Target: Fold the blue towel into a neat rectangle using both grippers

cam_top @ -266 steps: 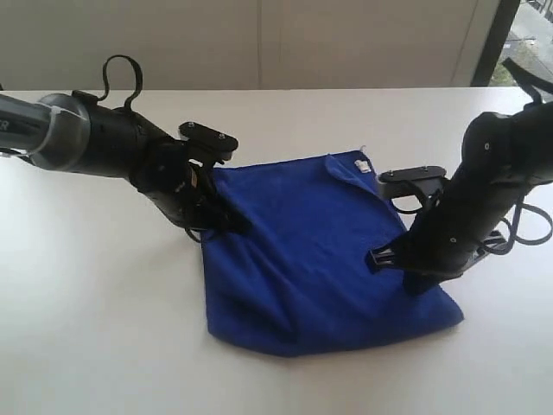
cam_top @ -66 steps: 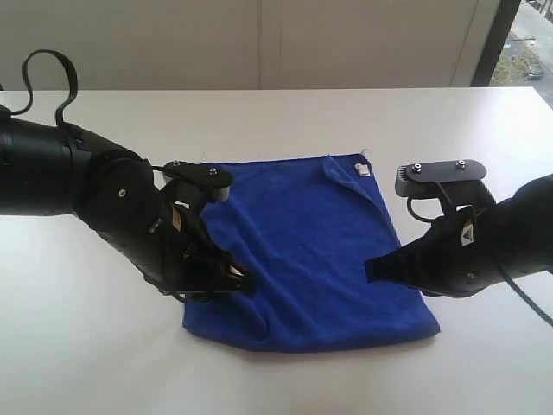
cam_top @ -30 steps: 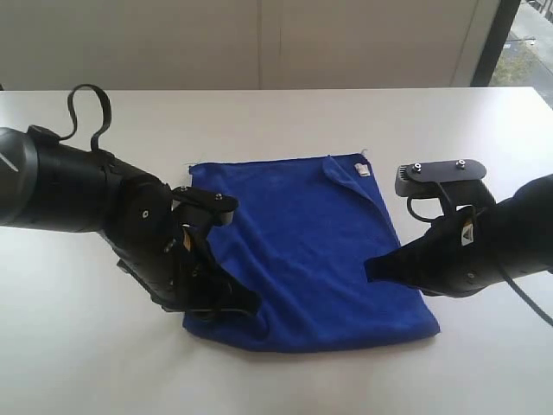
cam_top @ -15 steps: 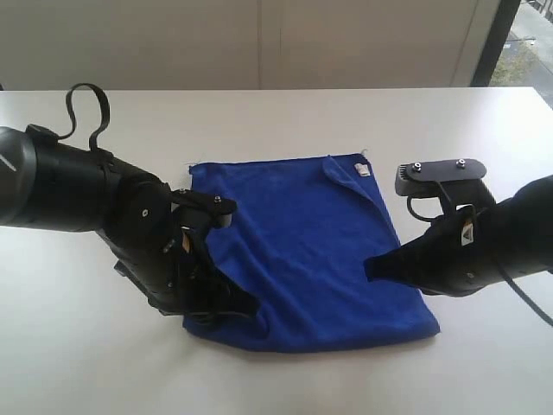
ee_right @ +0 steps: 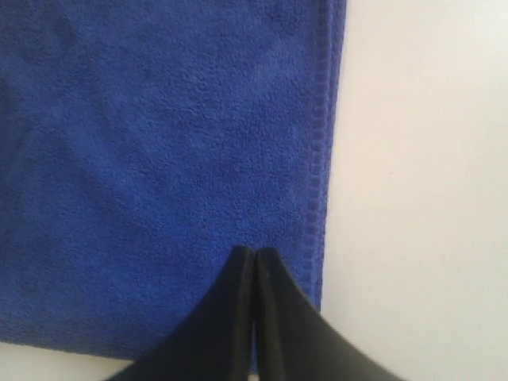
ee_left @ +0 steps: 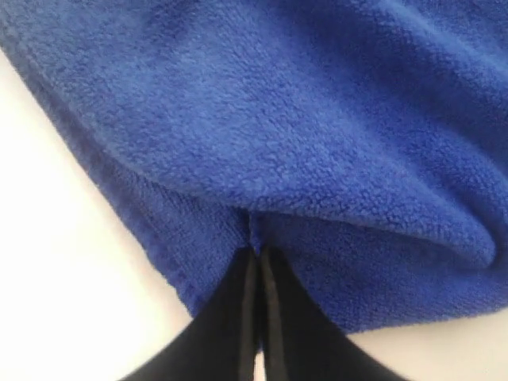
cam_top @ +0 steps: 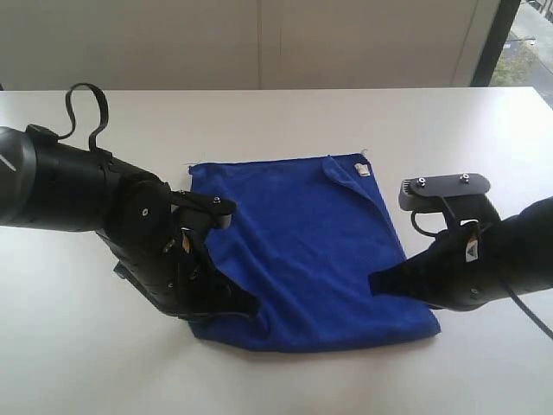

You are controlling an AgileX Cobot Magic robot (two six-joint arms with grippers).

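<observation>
The blue towel (cam_top: 302, 246) was spread at the middle of the white table (cam_top: 363, 117). The left gripper (cam_top: 246, 309) was clamped on a pucker of cloth at the towel's 7 o'clock corner, while the right gripper (cam_top: 374, 283) was held with fingers pressed together at its 4 o'clock edge, just inside the stitched hem (ee_right: 319, 159).

A smooth white surface (cam_top: 285, 380) fills most of the exterior view, plain and matte, and runs back to a pale wall (cam_top: 155, 43). Thin vertical seams split the wall into broad panels. At the upper right of that view a dark slanted window frame (cam_top: 504, 39) rises from behind the surface, and the pane (cam_top: 536, 47) beyond it shows a bright outdoor scene too blurred to make out. Both wrist views show patches of the same white surface.
</observation>
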